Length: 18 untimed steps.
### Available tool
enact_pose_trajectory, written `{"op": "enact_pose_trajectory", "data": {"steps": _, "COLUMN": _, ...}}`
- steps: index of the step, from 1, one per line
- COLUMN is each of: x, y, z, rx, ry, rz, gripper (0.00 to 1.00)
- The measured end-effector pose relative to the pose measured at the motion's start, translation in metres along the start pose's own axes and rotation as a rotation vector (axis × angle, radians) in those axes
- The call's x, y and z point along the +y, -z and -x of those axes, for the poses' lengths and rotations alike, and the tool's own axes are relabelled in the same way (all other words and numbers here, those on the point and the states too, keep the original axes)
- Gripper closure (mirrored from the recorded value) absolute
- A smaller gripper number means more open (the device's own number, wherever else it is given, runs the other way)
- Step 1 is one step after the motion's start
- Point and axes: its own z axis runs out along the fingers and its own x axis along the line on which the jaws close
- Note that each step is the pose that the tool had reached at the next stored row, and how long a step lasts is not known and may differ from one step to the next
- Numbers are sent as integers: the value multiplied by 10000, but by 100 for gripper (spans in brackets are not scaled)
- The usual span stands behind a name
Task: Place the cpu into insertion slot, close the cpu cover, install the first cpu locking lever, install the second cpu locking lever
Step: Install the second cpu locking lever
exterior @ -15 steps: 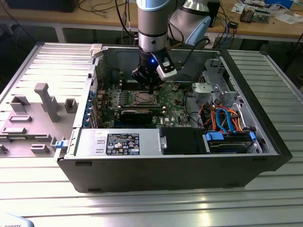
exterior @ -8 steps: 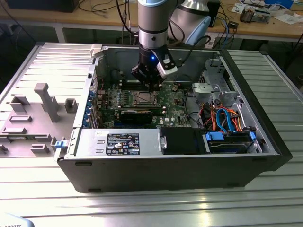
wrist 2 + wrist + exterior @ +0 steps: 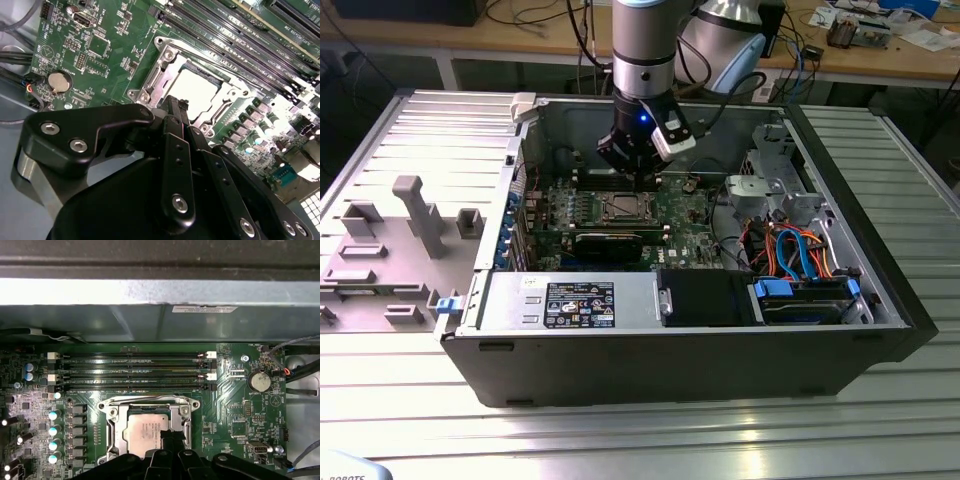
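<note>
Silvery metal marks the cpu [image 3: 145, 432], which we find seated in the insertion slot [image 3: 111, 436] on the green motherboard [image 3: 235, 410] inside the open computer case [image 3: 860, 330]. We note the cpu cover [image 3: 146, 403] lying down over the socket as a metal frame, with the chip's top showing through its square window in both wrist views. In the second wrist view the cpu [image 3: 192, 90] sits framed by the cpu cover [image 3: 156, 80], and a thin wire lever runs along the frame's edge; we cannot tell whether it is latched.

We record the gripper [image 3: 169, 437] directly above the socket, its black fingers [image 3: 176, 130] drawn close together, tips over the near edge of the chip. We cannot tell whether they touch it. In the exterior view the gripper [image 3: 632, 170] hangs from the arm over the middle of the board, just beyond the cpu [image 3: 620, 208].

We count 4 long memory slots [image 3: 132, 371] on each side of the socket and 1 coin battery [image 3: 259, 381] well apart from it. The case rests on a ribbed metal tabletop [image 3: 640, 430].
</note>
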Motion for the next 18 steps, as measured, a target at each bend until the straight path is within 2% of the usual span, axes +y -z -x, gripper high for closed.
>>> {"op": "enact_pose_trajectory", "data": {"steps": 2, "x": -1, "y": -1, "z": 0, "rx": 25, "ry": -2, "rz": 2, "gripper": 89}}
{"op": "enact_pose_trajectory", "data": {"steps": 4, "x": -1, "y": -1, "z": 0, "rx": 25, "ry": -1, "rz": 3, "gripper": 89}}
{"op": "enact_pose_trajectory", "data": {"steps": 7, "x": -38, "y": -1, "z": 0, "rx": 26, "ry": 0, "rz": 3, "gripper": 89}}
{"op": "enact_pose_trajectory", "data": {"steps": 10, "x": -40, "y": -1, "z": 0, "rx": 26, "ry": -2, "rz": 1, "gripper": 89}}
{"op": "enact_pose_trajectory", "data": {"steps": 12, "x": -72, "y": 0, "z": 0, "rx": 26, "ry": -1, "rz": 1, "gripper": 89}}
{"op": "enact_pose_trajectory", "data": {"steps": 18, "x": -75, "y": 0, "z": 0, "rx": 26, "ry": -1, "rz": 2, "gripper": 89}}
